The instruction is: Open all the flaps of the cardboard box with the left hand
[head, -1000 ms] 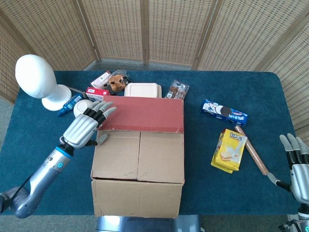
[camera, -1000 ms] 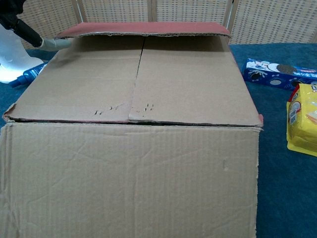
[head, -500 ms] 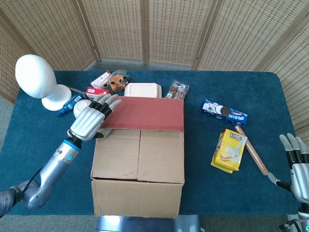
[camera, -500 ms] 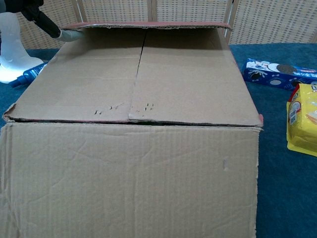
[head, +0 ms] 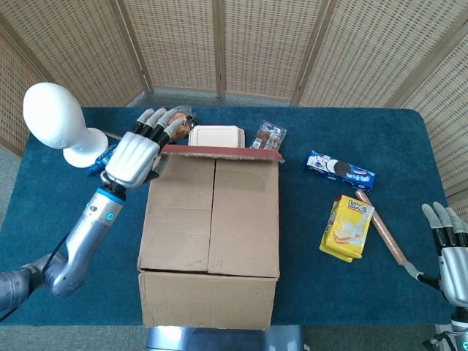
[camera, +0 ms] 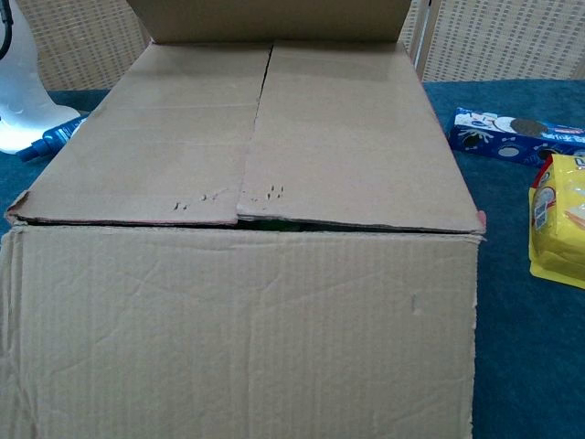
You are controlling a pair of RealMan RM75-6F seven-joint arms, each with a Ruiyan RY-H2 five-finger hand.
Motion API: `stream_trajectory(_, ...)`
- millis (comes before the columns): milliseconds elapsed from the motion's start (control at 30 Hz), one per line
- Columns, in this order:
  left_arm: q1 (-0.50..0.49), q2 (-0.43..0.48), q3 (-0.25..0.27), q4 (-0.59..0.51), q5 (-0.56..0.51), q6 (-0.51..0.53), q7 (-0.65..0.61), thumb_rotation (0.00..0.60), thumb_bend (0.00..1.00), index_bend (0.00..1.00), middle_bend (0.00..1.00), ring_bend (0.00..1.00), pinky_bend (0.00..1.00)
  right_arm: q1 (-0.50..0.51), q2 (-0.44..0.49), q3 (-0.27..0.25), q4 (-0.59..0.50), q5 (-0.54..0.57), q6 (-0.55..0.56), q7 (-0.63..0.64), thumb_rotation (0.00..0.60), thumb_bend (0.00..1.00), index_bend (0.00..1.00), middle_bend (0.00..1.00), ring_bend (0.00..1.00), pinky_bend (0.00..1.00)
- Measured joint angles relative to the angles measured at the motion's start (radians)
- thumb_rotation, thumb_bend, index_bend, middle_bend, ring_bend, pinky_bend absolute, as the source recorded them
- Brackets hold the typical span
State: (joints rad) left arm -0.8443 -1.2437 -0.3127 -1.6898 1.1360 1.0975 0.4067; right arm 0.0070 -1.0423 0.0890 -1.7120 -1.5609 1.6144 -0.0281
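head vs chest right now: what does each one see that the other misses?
Head view only: the left hand at the raised far flap, the right hand idle at the table's near right, the white mannequin head's top, the rolling pin and the snacks behind the box. Chest view only: the raised flap's plain inner face. Both: cardboard box, its two closed flaps, cookie pack, yellow packet.

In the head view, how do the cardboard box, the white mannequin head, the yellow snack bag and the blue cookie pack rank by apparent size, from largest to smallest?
1. cardboard box
2. white mannequin head
3. yellow snack bag
4. blue cookie pack
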Motion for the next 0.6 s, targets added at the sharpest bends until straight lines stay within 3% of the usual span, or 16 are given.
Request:
stream_trajectory(233, -0.079, -0.03, -0.056, 0.098, -0.067, -0.025, 0.064, 0.6, 0.54, 0.0, 0.0, 0.0, 0.05, 0.002, 0.007, 0.001, -0.006, 0.014, -0.011, 0.005, 0.6, 0.0, 0.0, 0.0, 0.0, 0.14)
stream_trajectory(600, -0.223, -0.159, -0.086, 0.341, -0.183, -0.11, 0.158, 0.6, 0.54, 0.0, 0.0, 0.0, 0.06, 0.01, 0.001, 0.022, -0.007, 0.066, -0.027, -0.023, 0.6, 0.0, 0.0, 0.0, 0.0, 0.14)
